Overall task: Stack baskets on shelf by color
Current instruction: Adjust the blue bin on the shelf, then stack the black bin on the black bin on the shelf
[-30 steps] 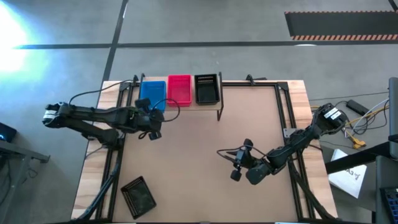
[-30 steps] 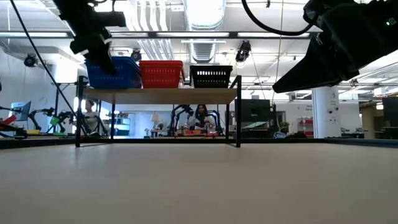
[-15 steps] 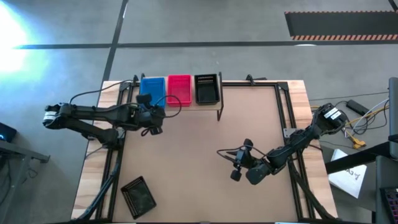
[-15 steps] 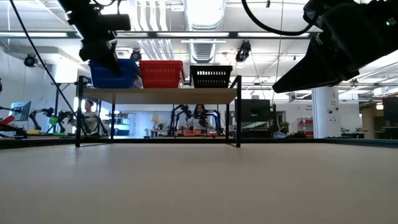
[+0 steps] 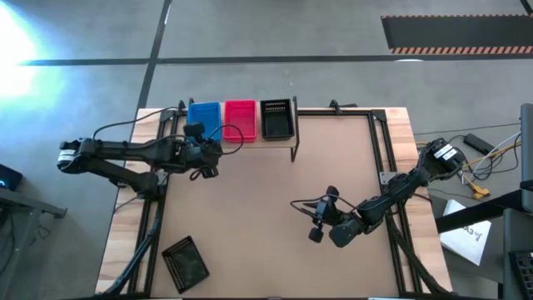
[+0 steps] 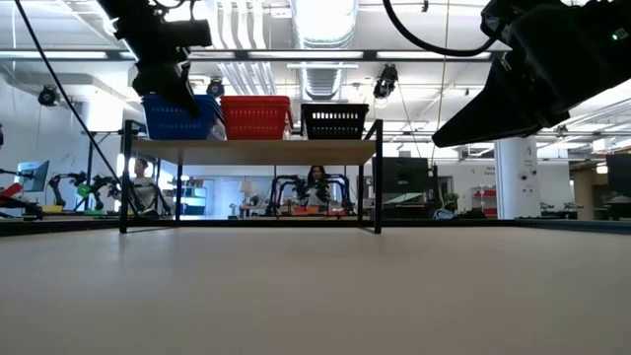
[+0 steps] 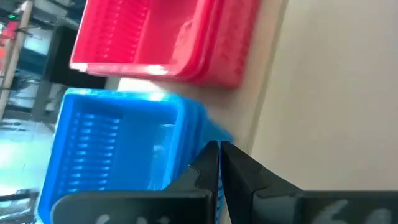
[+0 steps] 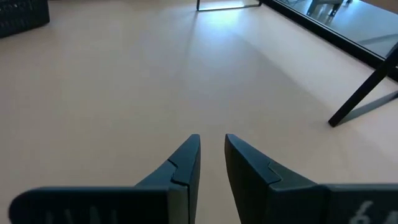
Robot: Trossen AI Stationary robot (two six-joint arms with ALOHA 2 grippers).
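The shelf (image 6: 256, 151) stands at the table's far left. On it sit blue baskets (image 5: 204, 118), red baskets (image 5: 240, 118) and a black basket (image 5: 276, 119), side by side. My left gripper (image 5: 208, 152) is shut just at the near side of the blue baskets (image 7: 112, 149), level with the shelf top. Another black basket (image 5: 185, 260) lies on the table near its near left corner, far from both grippers. My right gripper (image 5: 320, 223) hovers over the table's right half, open a little and empty. My left gripper has its shut fingertips (image 7: 211, 155) against the near wall of the blue baskets (image 7: 202, 127), at the corner beside the red baskets. The fingers come slanting down from the table's left side. The blue baskets rest on the shelf top.
The shelf's thin black legs (image 5: 293, 150) stand on the table. A black metal frame (image 5: 376, 142) runs along the table's right and far edges. The middle of the wooden tabletop (image 5: 266, 217) is bare. People and equipment show beyond the table in the low view.
My left gripper has moved toward the table's far edge, staying shut, and has pushed the blue baskets farther back on the shelf. Their near side now stands about in line with the red baskets.
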